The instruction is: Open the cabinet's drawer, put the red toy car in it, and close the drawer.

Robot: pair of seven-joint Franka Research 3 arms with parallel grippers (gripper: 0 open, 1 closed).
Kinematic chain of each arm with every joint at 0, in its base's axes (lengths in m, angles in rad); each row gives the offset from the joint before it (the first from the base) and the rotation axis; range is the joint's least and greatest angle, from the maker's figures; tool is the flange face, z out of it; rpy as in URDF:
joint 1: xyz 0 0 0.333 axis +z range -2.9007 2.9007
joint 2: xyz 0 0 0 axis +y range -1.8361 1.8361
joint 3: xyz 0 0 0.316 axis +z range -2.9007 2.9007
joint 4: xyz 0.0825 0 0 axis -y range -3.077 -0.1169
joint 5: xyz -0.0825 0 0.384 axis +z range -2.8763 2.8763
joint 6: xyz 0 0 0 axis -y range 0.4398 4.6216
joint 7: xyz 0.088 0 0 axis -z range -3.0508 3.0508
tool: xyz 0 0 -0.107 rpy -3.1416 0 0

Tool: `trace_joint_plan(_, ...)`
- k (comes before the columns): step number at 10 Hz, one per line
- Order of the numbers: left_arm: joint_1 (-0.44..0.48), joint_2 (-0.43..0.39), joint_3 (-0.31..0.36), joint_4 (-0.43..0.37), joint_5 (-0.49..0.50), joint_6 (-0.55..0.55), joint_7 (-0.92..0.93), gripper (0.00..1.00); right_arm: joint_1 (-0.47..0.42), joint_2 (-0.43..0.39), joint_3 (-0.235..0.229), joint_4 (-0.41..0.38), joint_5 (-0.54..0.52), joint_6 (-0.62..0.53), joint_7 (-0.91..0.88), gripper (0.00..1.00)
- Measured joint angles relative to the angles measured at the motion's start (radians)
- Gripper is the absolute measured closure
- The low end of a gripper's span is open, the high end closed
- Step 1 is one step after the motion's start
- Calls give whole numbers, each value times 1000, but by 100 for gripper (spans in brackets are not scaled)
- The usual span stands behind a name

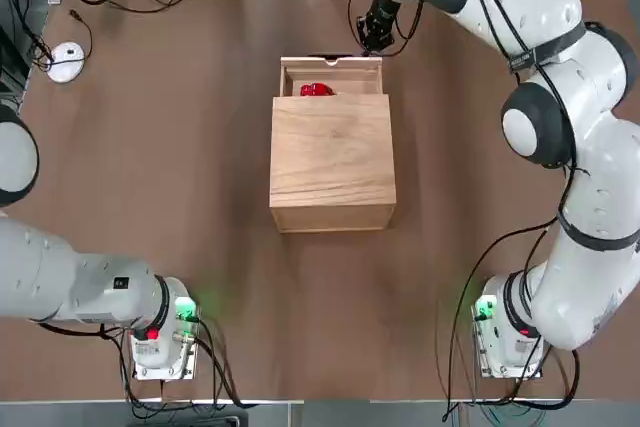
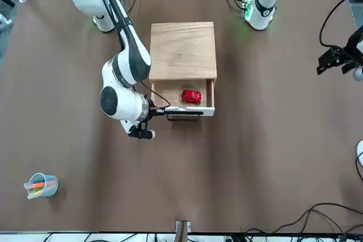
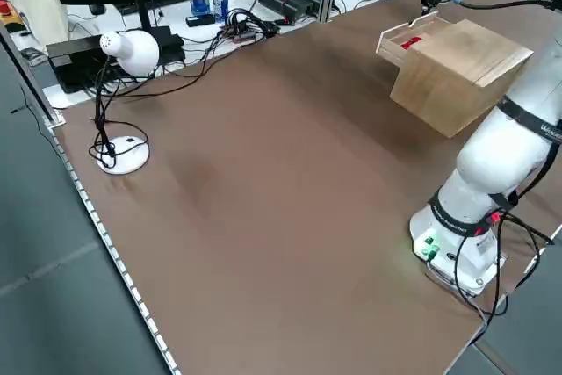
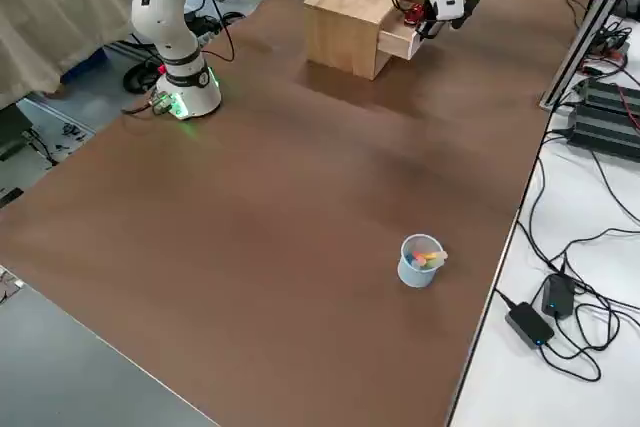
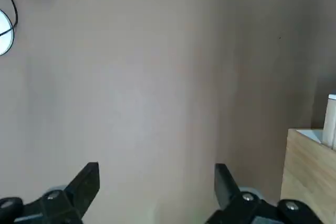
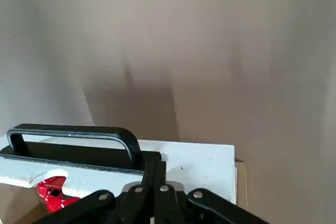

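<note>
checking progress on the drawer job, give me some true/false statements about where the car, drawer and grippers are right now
1. The red toy car lies inside the drawer. True.
2. The drawer is pushed fully into the cabinet. False: it stands pulled out.
3. The right gripper is shut, at the drawer's front by its dark handle. True.
4. The left gripper holds the car. False: it is open and empty, away from the drawer.
5. A cup stands on the cabinet. False: it stands on the table.

Even bright overhead light; soft shadows beside cabinet [image 1: 332,162]; wrist views soft, slightly hazy.
</note>
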Motion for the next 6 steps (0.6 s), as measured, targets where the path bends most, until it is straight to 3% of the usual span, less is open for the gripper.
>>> trace_joint_plan(6, 0, 3, 0, 0, 0, 0, 0, 3, 4, 0, 4, 1, 1, -22, -1, 97)
